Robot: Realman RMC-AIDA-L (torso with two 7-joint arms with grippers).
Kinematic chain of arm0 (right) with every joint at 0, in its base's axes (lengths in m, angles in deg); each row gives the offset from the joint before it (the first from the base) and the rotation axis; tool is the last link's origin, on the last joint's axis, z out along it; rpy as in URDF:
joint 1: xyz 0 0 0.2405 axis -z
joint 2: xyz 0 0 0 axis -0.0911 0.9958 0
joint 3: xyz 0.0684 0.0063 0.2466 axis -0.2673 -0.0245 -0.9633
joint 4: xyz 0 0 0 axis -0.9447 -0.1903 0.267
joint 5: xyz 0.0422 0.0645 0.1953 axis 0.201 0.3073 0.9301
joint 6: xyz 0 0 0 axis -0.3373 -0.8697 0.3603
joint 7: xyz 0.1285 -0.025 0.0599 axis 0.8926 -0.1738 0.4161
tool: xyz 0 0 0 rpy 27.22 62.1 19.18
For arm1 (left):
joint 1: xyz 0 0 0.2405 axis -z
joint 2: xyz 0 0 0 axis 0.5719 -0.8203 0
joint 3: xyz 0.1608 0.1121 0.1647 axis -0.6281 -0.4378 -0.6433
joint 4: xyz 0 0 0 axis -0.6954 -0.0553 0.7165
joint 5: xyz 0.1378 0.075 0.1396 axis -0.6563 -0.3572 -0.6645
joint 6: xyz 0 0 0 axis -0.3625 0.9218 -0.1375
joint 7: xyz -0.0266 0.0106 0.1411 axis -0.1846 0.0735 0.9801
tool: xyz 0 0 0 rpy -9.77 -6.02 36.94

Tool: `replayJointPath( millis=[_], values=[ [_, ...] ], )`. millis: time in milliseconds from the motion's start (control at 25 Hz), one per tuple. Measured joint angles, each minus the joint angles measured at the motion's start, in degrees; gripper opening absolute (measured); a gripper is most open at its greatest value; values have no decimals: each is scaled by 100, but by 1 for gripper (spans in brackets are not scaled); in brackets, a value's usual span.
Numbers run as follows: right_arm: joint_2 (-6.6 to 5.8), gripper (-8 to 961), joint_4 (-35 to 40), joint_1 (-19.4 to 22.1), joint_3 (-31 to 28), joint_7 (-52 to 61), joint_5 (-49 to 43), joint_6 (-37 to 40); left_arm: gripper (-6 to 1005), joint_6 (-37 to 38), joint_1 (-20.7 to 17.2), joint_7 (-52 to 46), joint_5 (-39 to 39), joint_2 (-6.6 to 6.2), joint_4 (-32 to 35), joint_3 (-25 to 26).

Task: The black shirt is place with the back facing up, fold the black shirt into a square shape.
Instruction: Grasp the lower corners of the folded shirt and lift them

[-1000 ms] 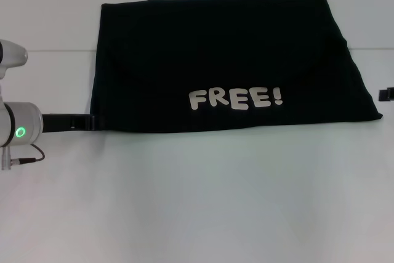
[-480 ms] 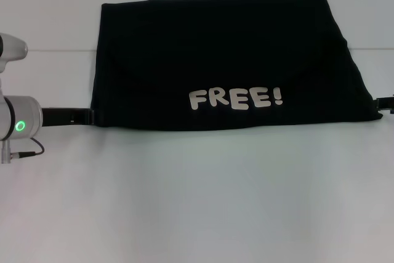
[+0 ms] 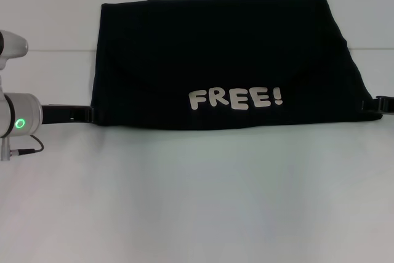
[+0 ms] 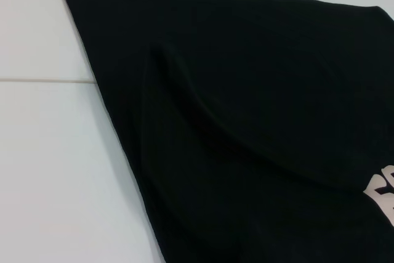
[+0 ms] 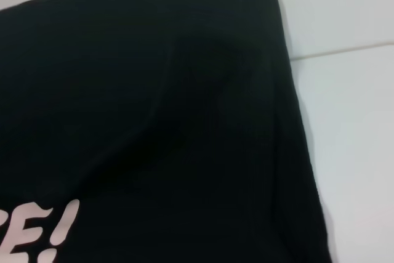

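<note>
The right gripper has crept inward since a second ago: it now meets the near right corner of the black shirt [image 3: 221,53], the left gripper [image 3: 80,114] the near left corner. You can't tell how their jaws stand. Your shirt lies folded into a wide band on the white surface [image 3: 197,201] — not yet square. Cream letters read "FREE!" [image 3: 236,98].

My left arm [image 3: 15,118]: a silver-grey cylindrical joint with a glowing green ring light, a thin black cable looping beneath it, and flat black fingers [image 3: 69,114] ahead. My right fingers [image 3: 380,105] are black too.
</note>
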Motion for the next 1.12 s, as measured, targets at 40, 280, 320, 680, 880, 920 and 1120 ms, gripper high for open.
replayJointPath(
  millis=[40,280,320,680,880,920,1120],
  values=[
    [14,532,-10,-6,4,-1,-1,-34,2,-2,7,0,0,-3,0,0],
    [83,531,-12,-29,70,-5,2,-94,2,-11,49,1,-45,-21,0,12],
    [88,531,-12,-31,71,-5,2,-92,2,-12,56,1,-60,-23,0,16],
    [89,399,-66,-50,74,10,-5,-44,2,-55,67,1,-72,-26,0,14],
    [76,197,-18,-8,33,-3,20,54,2,-55,60,1,-72,-26,0,24],
    [68,159,-11,4,26,-12,22,86,2,-55,57,0,-72,-26,1,27],
    [41,40,74,110,-13,-119,91,293,3,-41,34,-35,-72,-26,26,40]
  ],
)
